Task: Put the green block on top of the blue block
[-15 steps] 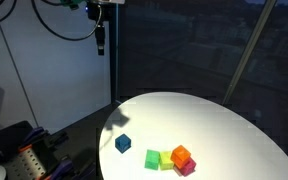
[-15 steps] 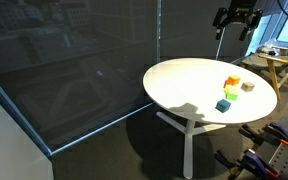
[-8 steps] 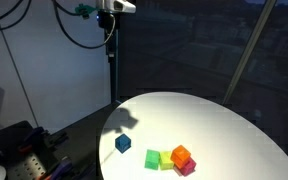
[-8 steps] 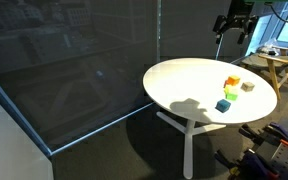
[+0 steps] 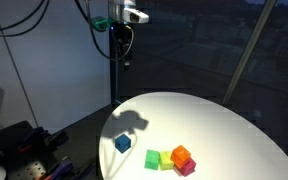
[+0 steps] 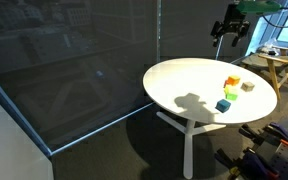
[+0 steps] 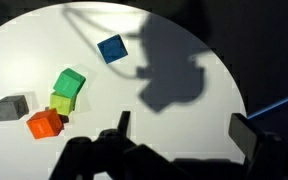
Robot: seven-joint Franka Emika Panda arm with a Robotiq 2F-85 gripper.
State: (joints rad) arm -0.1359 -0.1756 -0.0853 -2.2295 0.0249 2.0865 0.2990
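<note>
A green block (image 7: 70,82), blue block (image 7: 111,48), orange cube (image 7: 45,122), white table (image 7: 44,40).

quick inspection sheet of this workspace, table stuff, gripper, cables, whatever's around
surface: round white table, carrying six cubes and the arm's shadow
job's things: green block on the table, against a yellowish cube; blue block apart from the rest, nothing on it
clutter: yellowish cube, orange cube, magenta cube, grey cube
grippers: gripper high above the table, open, holding nothing
cables: dark cables hang beside the arm
surroundings: dark wall panels; wooden furniture beyond the table
</note>
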